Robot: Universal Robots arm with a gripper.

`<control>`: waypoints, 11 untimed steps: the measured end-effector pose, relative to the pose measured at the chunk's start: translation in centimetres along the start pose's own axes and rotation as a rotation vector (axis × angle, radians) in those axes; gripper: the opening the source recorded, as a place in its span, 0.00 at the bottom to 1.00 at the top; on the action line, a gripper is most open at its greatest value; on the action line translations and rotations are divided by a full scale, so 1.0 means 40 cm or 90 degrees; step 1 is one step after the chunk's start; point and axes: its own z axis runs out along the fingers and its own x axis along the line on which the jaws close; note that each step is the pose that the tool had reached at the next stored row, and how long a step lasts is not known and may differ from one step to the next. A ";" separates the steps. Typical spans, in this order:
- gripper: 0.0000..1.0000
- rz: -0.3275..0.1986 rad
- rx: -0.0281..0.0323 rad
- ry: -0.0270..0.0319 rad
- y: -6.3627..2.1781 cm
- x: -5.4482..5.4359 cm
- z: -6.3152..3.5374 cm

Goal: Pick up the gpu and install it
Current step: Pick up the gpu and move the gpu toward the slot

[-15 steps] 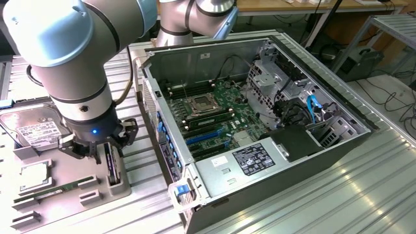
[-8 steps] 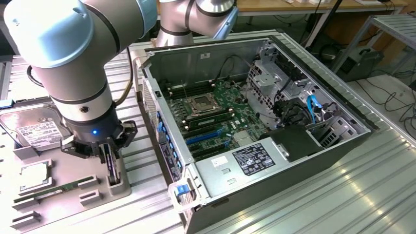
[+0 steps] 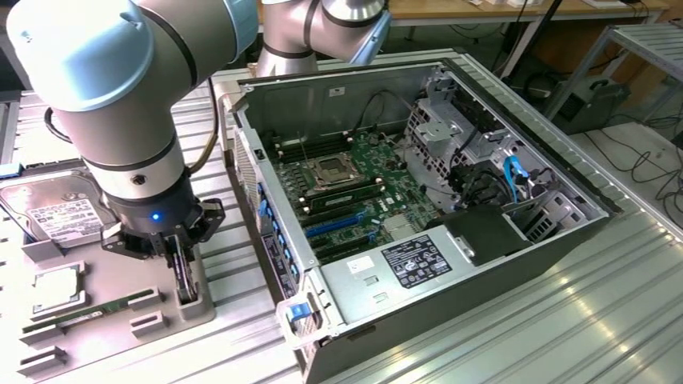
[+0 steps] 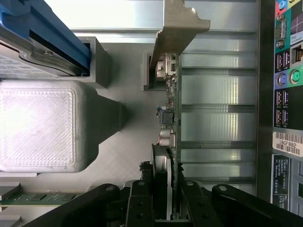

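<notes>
The gpu (image 3: 188,282) stands on edge in a slot of the grey holder tray (image 3: 203,310), at the exterior view's left beside the open computer case (image 3: 501,272). In the wrist view the gpu (image 4: 171,94) appears edge-on, with its pale metal bracket (image 4: 179,26) at the far end. My gripper (image 3: 179,258) hangs straight down over the card. Its black fingers (image 4: 142,198) straddle the card's near end, pressed against both faces; the gripper (image 4: 163,201) is shut on it. The card still sits in its slot.
The case lies on its side with the motherboard (image 3: 357,188) exposed. On the tray lie a silver hard drive (image 3: 59,212), a processor (image 3: 53,290) and a memory stick (image 3: 80,314). The case's rear ports (image 4: 288,71) are close beside the card.
</notes>
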 end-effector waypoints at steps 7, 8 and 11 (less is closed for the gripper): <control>0.27 0.000 -0.0001 -0.0001 0.000 0.000 0.000; 0.27 0.000 -0.0003 -0.0002 0.000 0.000 -0.001; 0.27 0.000 -0.0002 0.0000 0.000 0.000 -0.007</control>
